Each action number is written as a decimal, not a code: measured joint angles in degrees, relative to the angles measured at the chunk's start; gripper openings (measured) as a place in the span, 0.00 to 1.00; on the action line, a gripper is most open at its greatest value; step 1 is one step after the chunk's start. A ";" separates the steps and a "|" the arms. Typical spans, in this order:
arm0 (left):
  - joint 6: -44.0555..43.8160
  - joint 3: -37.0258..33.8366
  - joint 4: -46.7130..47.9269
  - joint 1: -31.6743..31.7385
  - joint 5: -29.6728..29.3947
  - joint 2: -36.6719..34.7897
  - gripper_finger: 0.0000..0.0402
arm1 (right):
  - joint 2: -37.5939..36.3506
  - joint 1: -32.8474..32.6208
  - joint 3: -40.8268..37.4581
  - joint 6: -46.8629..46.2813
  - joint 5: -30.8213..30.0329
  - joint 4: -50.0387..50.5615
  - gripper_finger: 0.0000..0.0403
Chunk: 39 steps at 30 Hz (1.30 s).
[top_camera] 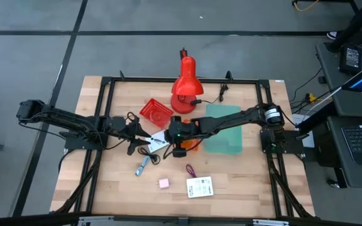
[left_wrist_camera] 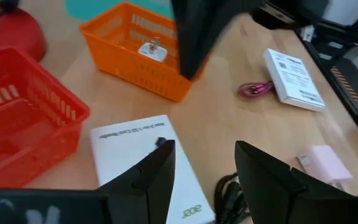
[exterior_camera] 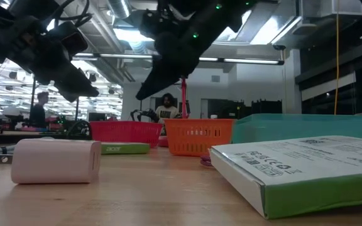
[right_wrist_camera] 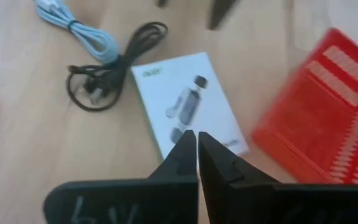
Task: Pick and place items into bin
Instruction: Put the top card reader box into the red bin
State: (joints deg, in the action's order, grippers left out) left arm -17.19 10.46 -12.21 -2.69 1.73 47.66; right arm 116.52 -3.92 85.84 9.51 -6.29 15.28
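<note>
From overhead, my left hand (top_camera: 144,139) sits mid-frame with fingers partly open, holding nothing, over the white box (top_camera: 158,139) (its lower corner reads "acer" in green). My right hand (top_camera: 180,133) is pinched shut and empty, just right of that box, beside the orange bin (top_camera: 192,144). The red bin (top_camera: 155,112) lies above, the black cable (top_camera: 148,152) just below. Lower frame, the pink cube (top_camera: 163,183), maroon cord (top_camera: 190,169) and printed card (top_camera: 200,186) lie spread out, with bare surface (top_camera: 250,179) around them.
</note>
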 joint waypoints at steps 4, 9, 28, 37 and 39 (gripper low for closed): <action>-0.02 0.00 0.41 -0.01 -4.04 0.00 0.40 | 1.13 0.11 0.74 -0.22 0.53 -0.24 0.00; -1.62 0.00 0.44 0.06 -7.22 0.00 0.40 | 3.15 0.31 0.74 -1.80 0.52 -2.23 0.00; -9.62 0.00 7.38 8.27 0.91 0.00 0.40 | 8.22 -0.59 10.35 -4.76 3.41 4.08 0.00; -8.15 0.00 11.54 11.48 0.82 0.00 0.40 | 12.21 -1.48 14.96 -5.66 3.06 7.97 0.00; -8.11 0.00 11.84 11.58 0.74 0.00 0.40 | 12.76 -1.42 15.04 -6.09 2.91 7.63 0.00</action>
State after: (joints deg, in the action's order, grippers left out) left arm -25.30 10.46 -0.37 8.88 2.47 47.66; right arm 129.28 -5.34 100.88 3.42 -3.37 22.92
